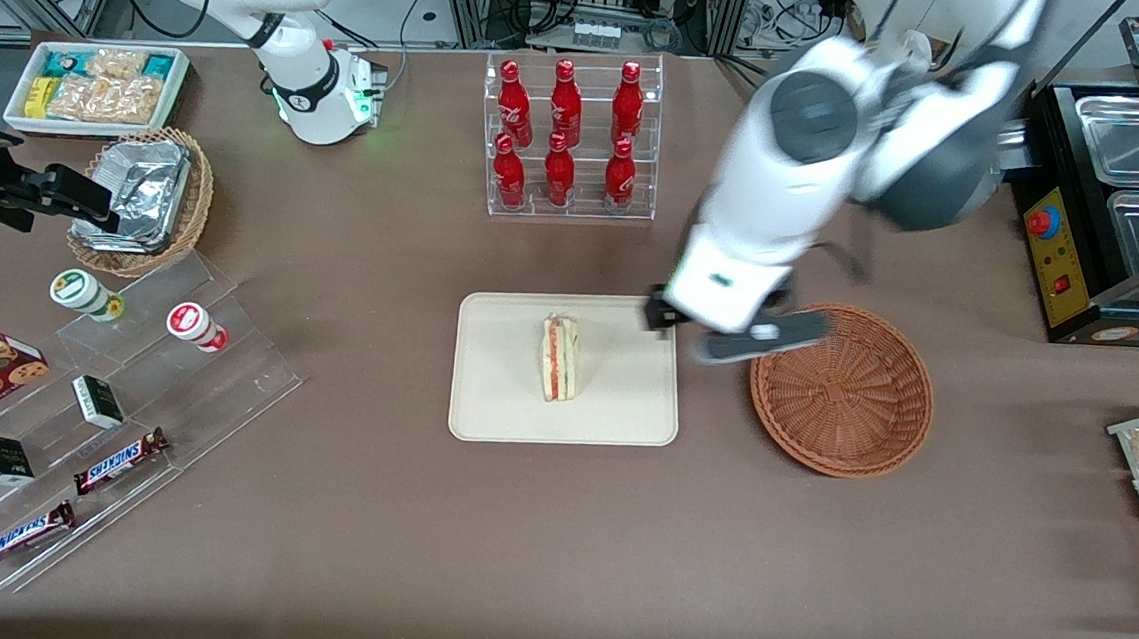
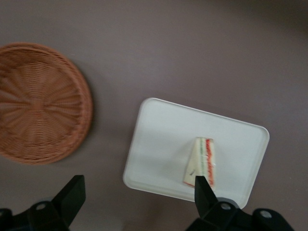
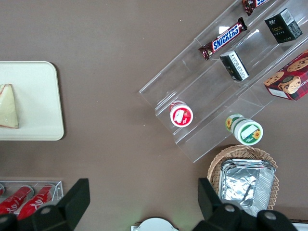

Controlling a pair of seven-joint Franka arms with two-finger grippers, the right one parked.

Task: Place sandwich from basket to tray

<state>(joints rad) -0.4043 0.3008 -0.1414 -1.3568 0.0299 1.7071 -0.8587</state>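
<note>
My front camera looks steeply down over the table; both wrist cameras face straight down, sharing the tray (image 1: 562, 421) (image 2: 159, 125) (image 3: 43, 96). The gripper (image 2: 137, 190) hangs high above it.

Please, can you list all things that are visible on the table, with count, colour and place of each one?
sandwich: 1, pale with red-green stripe, on the tray
tray: 1, cream, table middle
basket: 1, reddish-brown, empty, beside tray
cola bottles: 6, red, in clear rack
Snickers bars: 2, brown, on clear steps
foil basket: 1, tan, toward the parked arm's end
snack bin: 1, white, toward the parked arm's end
gripper: 1, black fingers open, above the basket's rim near the tray
</note>
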